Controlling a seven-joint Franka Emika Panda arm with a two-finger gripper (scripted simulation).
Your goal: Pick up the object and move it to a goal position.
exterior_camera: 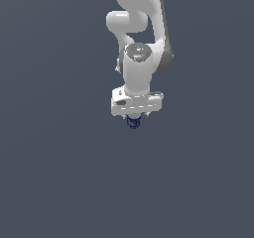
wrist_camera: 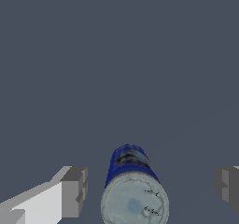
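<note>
— Looking down the wrist view, what is seen, taken from left to right?

— A grey finger pad [wrist_camera: 74, 191] on its white finger is met first, then the can [wrist_camera: 134, 190], then the second pad [wrist_camera: 227, 188] at the far edge. The gripper [wrist_camera: 150, 190] is spread wide, and clear gaps are left between the can and either pad; nothing is clamped.

— Where is the can placed?

— It is set on the plain dark floor [wrist_camera: 116, 55], directly under the hand. In the exterior view only a small blue part of it [exterior_camera: 133, 122] can be made out just below the gripper [exterior_camera: 134, 119], beneath the white arm [exterior_camera: 137, 68].

— And its long axis?

— The grey lid is turned toward the wrist camera, with the blue wall and dark label running away behind it, so the axis is judged to stand upright, roughly along the line of approach. Whether it is tilted a little cannot be told.

— Which relation matters for the coming move?

— The can sits between the fingers but nearer the left pad than the right one. A descent followed by closing across its width is judged to be called for, and a slight sideways nudge of the can during closing may be expected. No goal marker is shown in either view.
</note>
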